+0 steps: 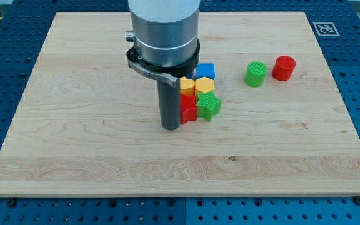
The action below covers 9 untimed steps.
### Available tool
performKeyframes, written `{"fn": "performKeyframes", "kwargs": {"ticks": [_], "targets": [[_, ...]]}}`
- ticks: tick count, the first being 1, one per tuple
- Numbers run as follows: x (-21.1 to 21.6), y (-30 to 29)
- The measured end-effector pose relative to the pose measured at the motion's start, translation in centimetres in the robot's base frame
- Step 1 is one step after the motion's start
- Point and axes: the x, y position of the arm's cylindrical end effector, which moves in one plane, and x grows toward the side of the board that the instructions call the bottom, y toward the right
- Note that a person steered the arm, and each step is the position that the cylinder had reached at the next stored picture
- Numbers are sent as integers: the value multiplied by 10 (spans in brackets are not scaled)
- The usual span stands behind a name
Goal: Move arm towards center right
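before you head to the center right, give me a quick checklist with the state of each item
1. My tip located: ok, it sits at the view's left of the block cluster.
2. Straight path rightward free: not ok, the red block and green star block lie directly beside my tip.
3. Rest of cluster identified: ok, two yellow blocks and a blue block sit just above them.
4. Tip touching the red block: cannot tell, they look adjacent.
5. Center-right area occupancy: not ok, a green cylinder and red cylinder stand in the upper right.
6. Board edge margin: ok.
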Motion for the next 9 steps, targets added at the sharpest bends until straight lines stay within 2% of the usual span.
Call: {"fn": "performKeyframes", "kwargs": {"ticks": [2,3,4,6,7,8,9], "targets": [[-16,0],[-7,0],[25,-10],[28,-10],[48,7],[70,49],[70,125]]}}
